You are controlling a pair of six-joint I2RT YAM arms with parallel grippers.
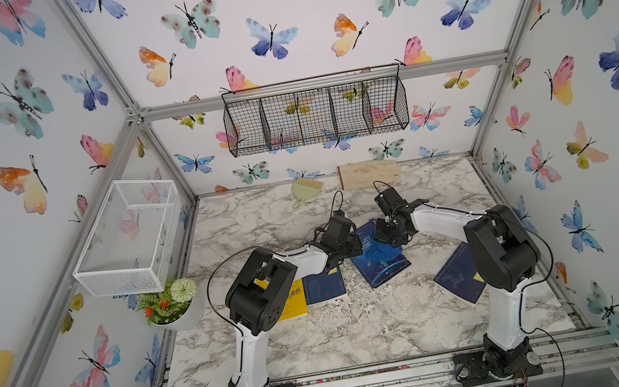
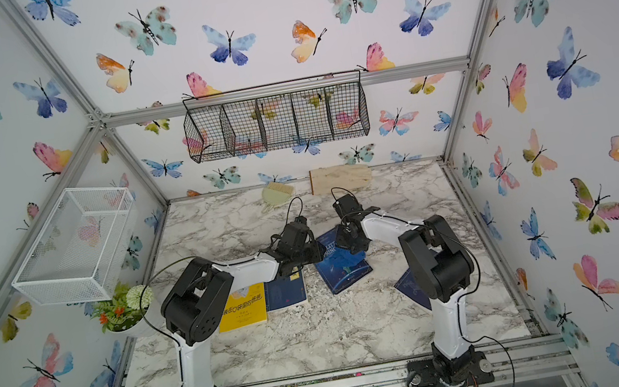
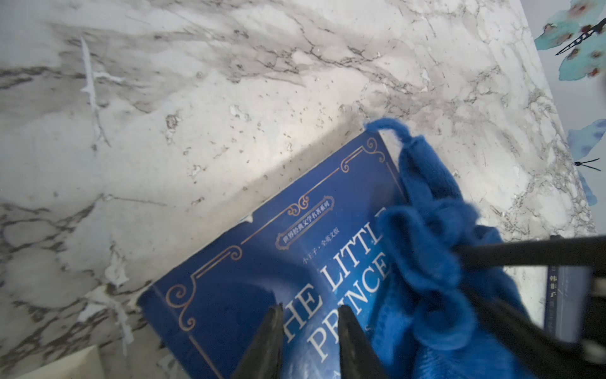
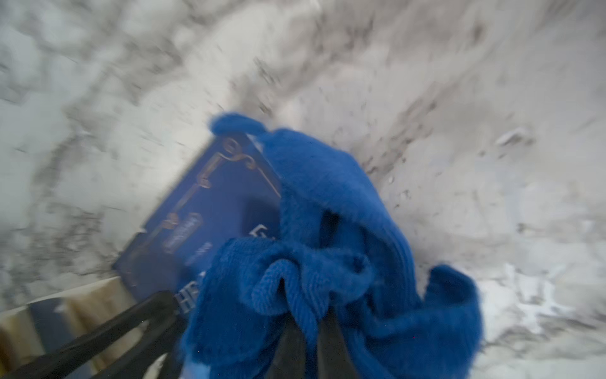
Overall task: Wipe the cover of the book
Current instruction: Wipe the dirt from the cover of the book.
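Observation:
The book [image 1: 383, 269] is dark blue with "The Little Prince" on its cover, and it lies tilted on the marble table in both top views [image 2: 348, 274]. My right gripper [image 4: 310, 315] is shut on a bunched blue cloth [image 4: 328, 197]. The cloth [image 3: 426, 236] rests on the book's cover [image 3: 249, 282] near its far corner and edge. My left gripper [image 3: 310, 306] hovers low over the title, its fingers a little apart with nothing between them. Whether the tips touch the cover I cannot tell. In a top view both grippers [image 1: 350, 249] [image 1: 388, 236] meet over the book.
A yellow book [image 1: 293, 302] and a dark blue book [image 1: 324, 287] lie under the left arm, and another blue book [image 1: 457, 274] lies by the right arm. A brush [image 1: 305, 191] and wooden board [image 1: 369, 172] are at the back. A potted plant [image 1: 169, 301] stands left.

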